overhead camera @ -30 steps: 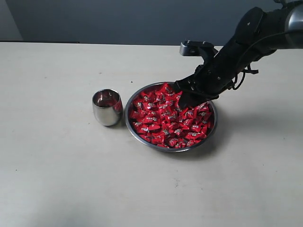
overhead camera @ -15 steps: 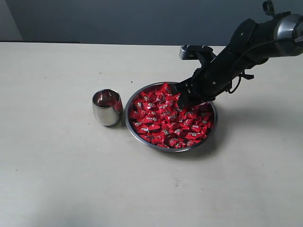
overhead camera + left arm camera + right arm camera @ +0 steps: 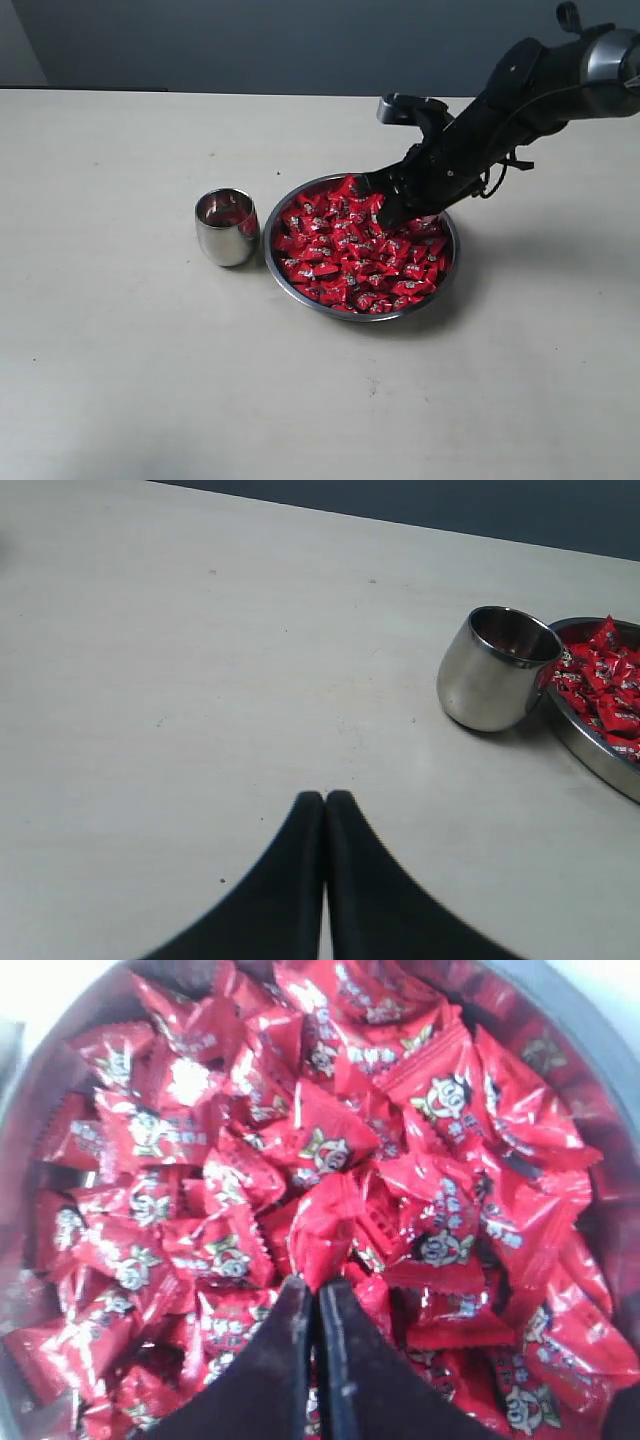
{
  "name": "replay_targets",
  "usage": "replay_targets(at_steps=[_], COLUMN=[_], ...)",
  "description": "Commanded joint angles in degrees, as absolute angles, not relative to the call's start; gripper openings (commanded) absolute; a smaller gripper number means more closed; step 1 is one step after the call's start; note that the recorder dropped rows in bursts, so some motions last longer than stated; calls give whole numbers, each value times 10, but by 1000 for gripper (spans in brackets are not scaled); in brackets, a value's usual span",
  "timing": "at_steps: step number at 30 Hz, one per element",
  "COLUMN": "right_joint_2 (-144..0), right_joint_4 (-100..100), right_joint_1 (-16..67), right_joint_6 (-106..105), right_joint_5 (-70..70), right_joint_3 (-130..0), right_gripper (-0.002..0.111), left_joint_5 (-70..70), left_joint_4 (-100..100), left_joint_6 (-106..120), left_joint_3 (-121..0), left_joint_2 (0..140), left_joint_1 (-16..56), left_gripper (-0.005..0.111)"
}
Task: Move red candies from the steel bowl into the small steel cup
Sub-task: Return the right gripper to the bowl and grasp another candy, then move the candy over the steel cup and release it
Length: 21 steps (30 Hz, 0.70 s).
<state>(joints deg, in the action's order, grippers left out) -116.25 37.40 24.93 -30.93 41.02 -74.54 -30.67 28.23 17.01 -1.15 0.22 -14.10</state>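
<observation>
While the right claw point(image 3: 386, 216) reaches down into the back half of the steel bowl point(image 3: 365, 318), I see its two black fingers point(image 3: 275, 1370) pressed together. It is narrow, with barely a slit between them. The tips sit against one wrapper in the heap of red candies point(image 3: 345, 262). From the wrist view I cannot tell whether a pinched edge of that wrapper is caught between the tips or only lies against them.

The candies fill the bowl nearly to the rim - shiny red wrappers with small print, piled at all angles. The bowl rests flat on the pale bench point(image 3: 120, 380).

The small steel cup point(image 3: 227, 232) stands upright just beside the bowl's left rim. Whether the two touch I cannot tell. Its inside shows reddish reflections, so the contents are unclear.

The left claw point(image 3: 323, 798) is over bare bench with its fingers closed tight on nothing, well apart from the cup.
</observation>
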Motion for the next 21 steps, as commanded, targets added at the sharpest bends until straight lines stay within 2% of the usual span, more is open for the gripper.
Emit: replay_targets(at_steps=[1, 10, 21], right_joint_2=[-1116, -1065, -1141], right_joint_4=[364, 352, 294], right_joint_1=[247, 263, 387], right_joint_6=[-313, -313, -258], right_joint_5=[419, 462, 504], right_joint_3=[-746, -775, -936], right_gripper=[0, 0, 0], left_joint_5=[-301, -301, -301], left_joint_4=[283, 283, 283], left_joint_6=[169, 169, 169], left_joint_3=[-12, -12, -12], left_joint_2=[0, 0, 0], left_joint_1=[-142, -142, -142], left_gripper=[0, 0, 0])
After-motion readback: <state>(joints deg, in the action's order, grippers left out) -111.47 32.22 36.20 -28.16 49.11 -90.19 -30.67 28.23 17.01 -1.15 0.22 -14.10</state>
